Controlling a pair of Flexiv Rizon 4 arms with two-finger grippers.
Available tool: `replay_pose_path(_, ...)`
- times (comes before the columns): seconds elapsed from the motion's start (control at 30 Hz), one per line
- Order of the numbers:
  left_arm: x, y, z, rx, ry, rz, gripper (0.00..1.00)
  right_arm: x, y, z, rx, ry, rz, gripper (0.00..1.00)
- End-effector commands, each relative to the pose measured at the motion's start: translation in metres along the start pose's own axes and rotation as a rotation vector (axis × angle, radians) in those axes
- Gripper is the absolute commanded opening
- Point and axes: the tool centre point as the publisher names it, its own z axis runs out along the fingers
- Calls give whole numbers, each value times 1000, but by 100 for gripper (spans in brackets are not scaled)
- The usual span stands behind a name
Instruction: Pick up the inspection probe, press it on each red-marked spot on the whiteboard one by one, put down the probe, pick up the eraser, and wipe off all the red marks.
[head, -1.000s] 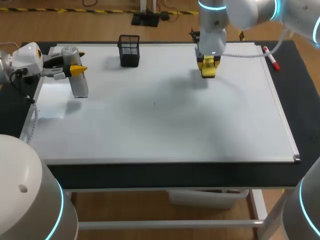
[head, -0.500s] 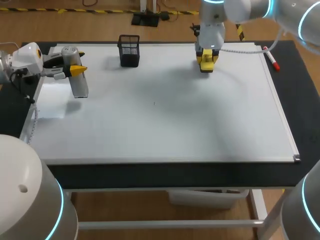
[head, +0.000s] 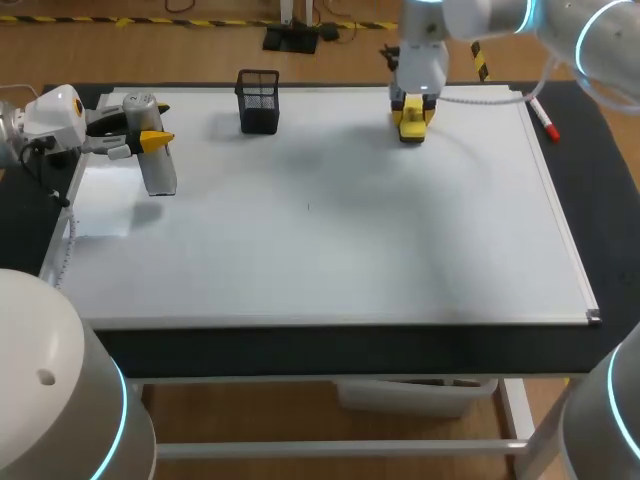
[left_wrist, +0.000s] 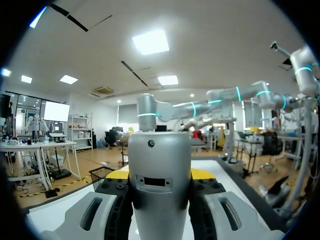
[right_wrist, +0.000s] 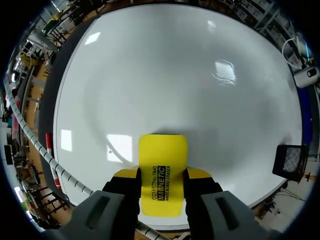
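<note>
Eraser (right_wrist: 161, 165), yellow: pinched between both fingers of right tool (head: 413, 118), projecting ahead of the tips, at the far edge of whiteboard (head: 330, 230). Probe (left_wrist: 160, 195), silver cylinder: clamped in left tool (head: 152, 140) over the board's left end, well apart from right tool. Mesh holder (head: 259, 101): far side, between them.

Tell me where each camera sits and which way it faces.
Head view: above and behind, looking down on the whiteboard; left gripper and right gripper show.
Left wrist view: on the left wrist, looking level across the whiteboard; own fingers clamp the inspection probe.
Right wrist view: on the right wrist, looking down at the whiteboard; own fingers clamp the eraser.
Head and right wrist views share the eraser and mesh holder.
</note>
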Motion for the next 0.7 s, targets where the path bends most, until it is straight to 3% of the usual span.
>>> replay_pose_path(0.03, 0, -1, 1, 1, -2, 2, 0, -3, -9, 2, -56, 2, -3, 0)
replay_pose_path(0.3, 0, -1, 1, 1, -2, 2, 0, -3, -10, 5, -78, 22, 1, 2)
replay_pose_path(0.33, 0, -1, 1, 1, -2, 2, 0, -3, -10, 5, -79, 24, 3, 18)
replay_pose_path(0.37, 0, -1, 1, 1, -2, 2, 0, -3, -10, 5, -79, 24, 8, 41)
replay_pose_path(0.47, 0, -1, 1, 1, -2, 2, 0, -2, -9, 5, -77, 19, 17, 53)
replay_pose_path(0.5, 0, -1, 1, 1, -2, 2, 0, -2, -8, 4, -76, 17, 20, 98)
replay_pose_path(0.7, 0, -1, 1, 1, -2, 2, 0, 1, 0, -6, -46, -37, 80, 100)
